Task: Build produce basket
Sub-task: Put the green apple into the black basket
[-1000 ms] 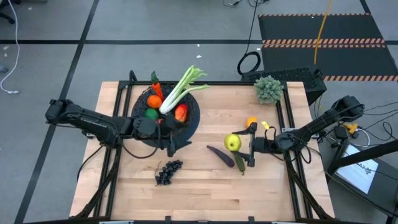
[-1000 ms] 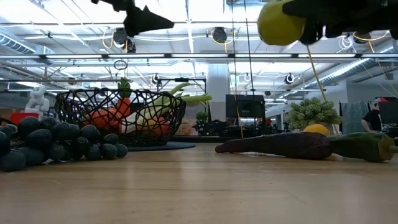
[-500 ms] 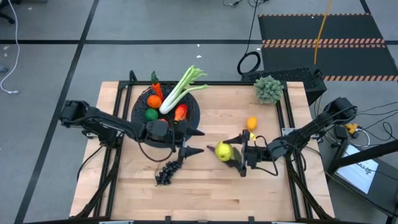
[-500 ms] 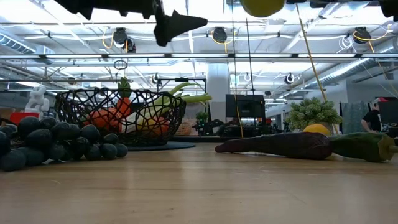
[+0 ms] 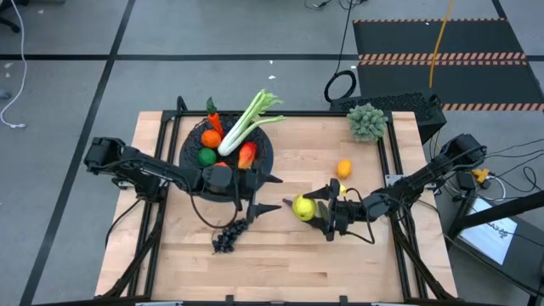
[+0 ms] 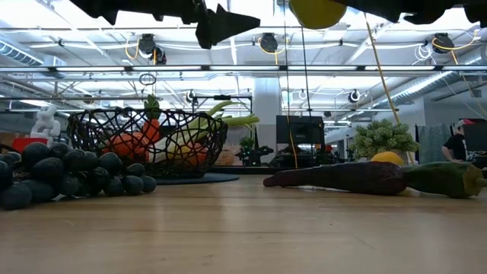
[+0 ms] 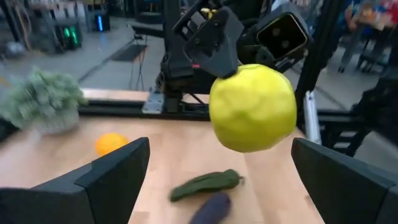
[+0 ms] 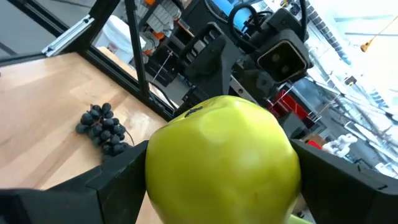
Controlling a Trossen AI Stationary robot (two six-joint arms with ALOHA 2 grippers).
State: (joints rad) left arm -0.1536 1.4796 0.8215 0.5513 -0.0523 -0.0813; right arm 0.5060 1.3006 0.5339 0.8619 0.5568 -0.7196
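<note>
Handover stage of filling the basket (image 5: 189, 155), seen from above, from counter level and from both wrists. The right end effector (image 5: 316, 209) grips a green apple (image 5: 303, 206) and holds it lifted above the middle of the counter (image 5: 289, 255), its fingers closed on the fruit's sides. The left end effector (image 5: 270, 194) faces it from just beside the basket, fingers spread wide and empty; in the left wrist view the apple hangs between and beyond those two fingers (image 7: 118, 180), not yet touched. The basket, on the left half of the counter, already holds an orange (image 5: 211, 138), a carrot (image 5: 214, 122), a red-yellow mango (image 5: 247, 154) and the leafy stalk (image 5: 246, 121). The grapes (image 5: 229, 235) lie in front of the basket; the eggplant (image 6: 335, 177) and cucumber (image 6: 445, 179) lie on the counter beneath the raised apple, and another orange (image 5: 343, 168) lies nearby. Judged next: the left fingers must advance around the apple and close before the right ones release, then carry it over the basket's rim; releasing too early would drop the fruit.
</note>
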